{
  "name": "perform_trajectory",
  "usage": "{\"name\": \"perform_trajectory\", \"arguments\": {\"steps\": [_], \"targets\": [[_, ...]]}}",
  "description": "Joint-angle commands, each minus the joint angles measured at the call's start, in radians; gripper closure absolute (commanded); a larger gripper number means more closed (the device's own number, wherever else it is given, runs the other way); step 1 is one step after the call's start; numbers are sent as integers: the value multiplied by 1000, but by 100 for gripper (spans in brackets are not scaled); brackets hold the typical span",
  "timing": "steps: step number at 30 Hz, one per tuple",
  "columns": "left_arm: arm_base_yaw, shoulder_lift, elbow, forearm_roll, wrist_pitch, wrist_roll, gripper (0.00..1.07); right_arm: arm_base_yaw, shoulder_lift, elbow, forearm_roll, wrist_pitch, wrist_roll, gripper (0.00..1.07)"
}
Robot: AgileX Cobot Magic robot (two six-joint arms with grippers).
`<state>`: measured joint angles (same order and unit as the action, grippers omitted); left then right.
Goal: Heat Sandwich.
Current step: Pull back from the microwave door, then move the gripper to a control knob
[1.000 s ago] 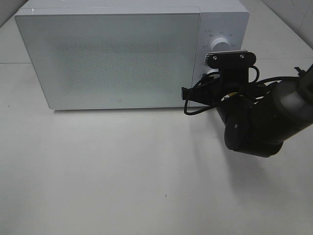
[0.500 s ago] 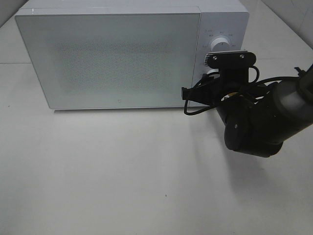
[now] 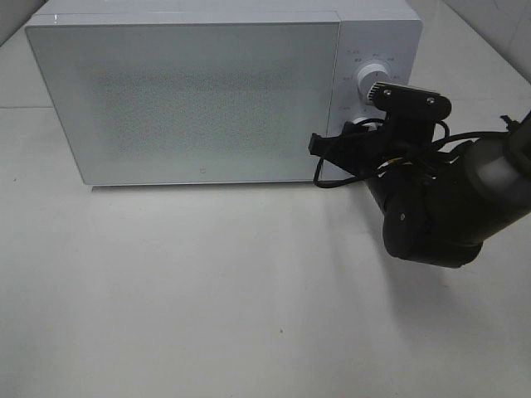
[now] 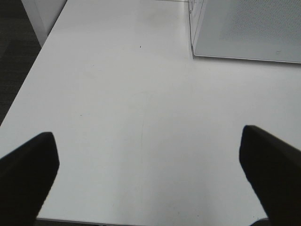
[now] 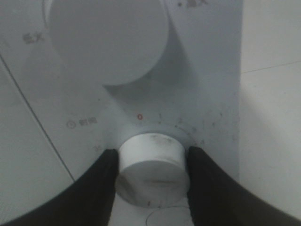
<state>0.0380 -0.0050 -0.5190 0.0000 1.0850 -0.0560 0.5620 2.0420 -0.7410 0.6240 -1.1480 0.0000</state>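
The sandwich is out of view. A white microwave [image 3: 191, 99] stands at the back of the table with its frosted door closed. In the right wrist view my right gripper [image 5: 151, 190] is shut on the lower dial [image 5: 151, 167] of the control panel, one black finger [image 5: 94, 188] pressed against each side. Above it is the larger upper dial [image 5: 110, 40]. In the high view the right arm [image 3: 431, 215] and its camera mount cover that grip. My left gripper [image 4: 148, 176] is open over bare table, with nothing between its fingers.
The microwave's lower front corner [image 4: 244, 33] shows in the left wrist view, away from the left gripper. The white table [image 3: 207, 290] stretches in front of the microwave. A dark floor strip [image 4: 14, 56] runs along the table edge.
The right wrist has rolled clockwise on the lower dial. Its camera mount now sits tilted and further right, uncovering more of the upper dial. The left gripper has not moved.
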Motion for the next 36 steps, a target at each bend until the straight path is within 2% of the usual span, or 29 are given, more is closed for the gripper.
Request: {"name": "perform_trajectory", "arguments": {"steps": [1,9,25,36], "targets": [[2,-16,2,-10,-14,-2,7,-4,-3,-17,-45,-66,198,99],[2,-16,2,-10,-14,-2,7,-4,-3,-17,-45,-65,451,99],[2,-16,2,-10,-14,-2,7,-4,-3,-17,-44,-65,1118,98],[2,-16,2,-10,-14,-2,7,-4,-3,-17,-13,-67,1386,98]]}}
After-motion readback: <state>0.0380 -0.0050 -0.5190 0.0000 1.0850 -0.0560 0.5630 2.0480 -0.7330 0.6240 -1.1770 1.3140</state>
